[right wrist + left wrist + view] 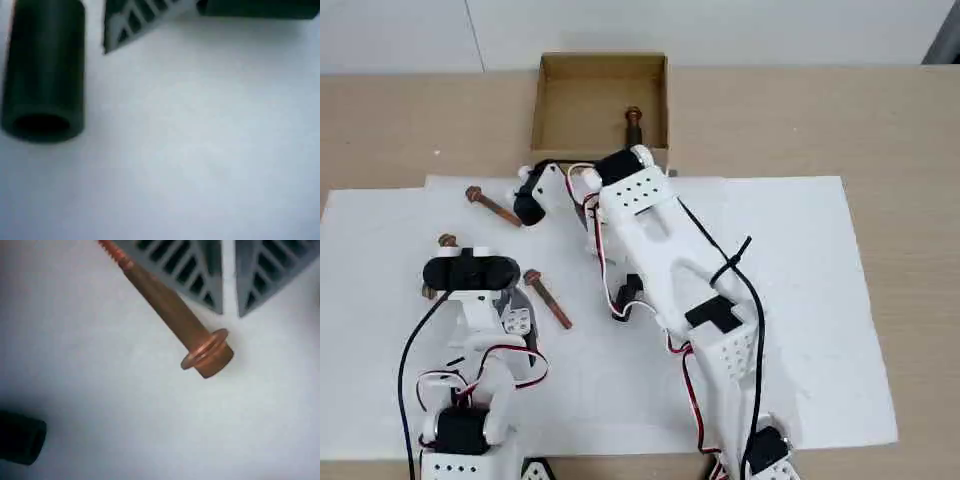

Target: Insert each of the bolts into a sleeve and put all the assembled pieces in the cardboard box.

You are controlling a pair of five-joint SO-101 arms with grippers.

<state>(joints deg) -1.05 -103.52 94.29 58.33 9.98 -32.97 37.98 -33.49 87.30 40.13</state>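
Note:
A copper bolt (175, 315) lies on the white paper, its head (207, 354) just off my left gripper (229, 312), whose grey fingers (195, 270) stand a thin slit apart with nothing between them. A black sleeve (20, 437) lies off to the side. My right gripper (532, 185) is open, low over the paper near the cardboard box (552, 100). Another black sleeve (45, 70) (528, 208) lies beside its finger (140, 22), outside the jaws. Two more bolts (492, 205) (548, 298) lie loose. One bolted piece (633, 125) rests inside the box.
The white paper sheet (800, 280) covers most of the wooden table (900, 130). My left arm's wrist (470, 270) partly covers a bolt head (447, 240). The right arm's body and cables (670, 260) cross the sheet's middle.

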